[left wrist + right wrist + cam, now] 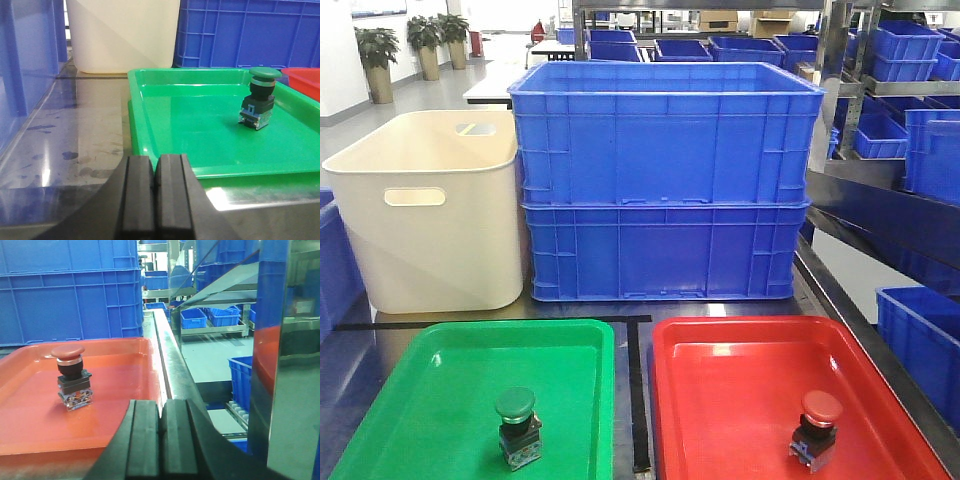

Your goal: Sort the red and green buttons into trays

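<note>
A: Front view, lower left: green tray (pixel 440 400), near edge cut off by the frame. Green button (pixel 518 427) stands upright in it, toward the bottom centre.

B: Lower right: red tray (pixel 740 400), also cropped at the bottom. Red button (pixel 817 430) upright inside, low in the frame. A dark strip of table separates the trays.

A: Neither arm shows in the front view. Left wrist view, bottom centre: left gripper (pixel 154 197), pads pressed together, nothing between them. It sits at the tray's near left corner, button at mid right.

B: Right wrist view, bottom centre: right gripper (pixel 161 440), pads likewise closed flat, empty. Red button at mid left; its base markings too small to read.

A: Behind, upper frame: two stacked blue crates (pixel 665 180), cream bin (pixel 430 210) at left. Their contents are hidden from here.

B: Shelving at the right edge, only partly visible.
</note>
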{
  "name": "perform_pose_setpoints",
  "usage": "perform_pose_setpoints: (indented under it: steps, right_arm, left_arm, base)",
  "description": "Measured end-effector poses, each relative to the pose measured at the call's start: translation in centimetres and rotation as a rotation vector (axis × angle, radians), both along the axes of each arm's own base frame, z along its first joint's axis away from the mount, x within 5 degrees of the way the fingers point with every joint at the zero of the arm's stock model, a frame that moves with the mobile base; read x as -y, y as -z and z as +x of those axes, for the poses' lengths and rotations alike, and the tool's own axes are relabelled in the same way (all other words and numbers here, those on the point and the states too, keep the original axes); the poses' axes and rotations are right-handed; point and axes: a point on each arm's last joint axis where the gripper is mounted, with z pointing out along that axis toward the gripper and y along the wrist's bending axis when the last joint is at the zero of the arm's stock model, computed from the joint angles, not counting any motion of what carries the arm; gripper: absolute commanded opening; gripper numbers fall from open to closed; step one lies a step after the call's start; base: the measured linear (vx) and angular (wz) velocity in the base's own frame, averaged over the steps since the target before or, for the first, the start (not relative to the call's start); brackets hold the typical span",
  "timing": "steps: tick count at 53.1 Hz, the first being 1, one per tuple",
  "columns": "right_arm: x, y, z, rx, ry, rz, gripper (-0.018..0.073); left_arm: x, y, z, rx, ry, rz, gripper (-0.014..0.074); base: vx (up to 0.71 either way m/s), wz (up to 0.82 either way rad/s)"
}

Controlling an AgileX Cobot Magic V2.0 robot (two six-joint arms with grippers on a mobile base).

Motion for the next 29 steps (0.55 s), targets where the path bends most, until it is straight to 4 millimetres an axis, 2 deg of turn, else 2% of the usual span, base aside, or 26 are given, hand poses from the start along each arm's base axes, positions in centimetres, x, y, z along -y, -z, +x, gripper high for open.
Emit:
perform_pose_setpoints:
  steps: [29]
  right_arm:
    - [0.0, 0.0, 0.0, 0.0, 0.0, 0.001, -0.001]
  left_arm:
    - [0.0, 0.0, 0.0, 0.0, 0.0, 0.0, -0.0006]
  base:
    - [0.0, 0.0]
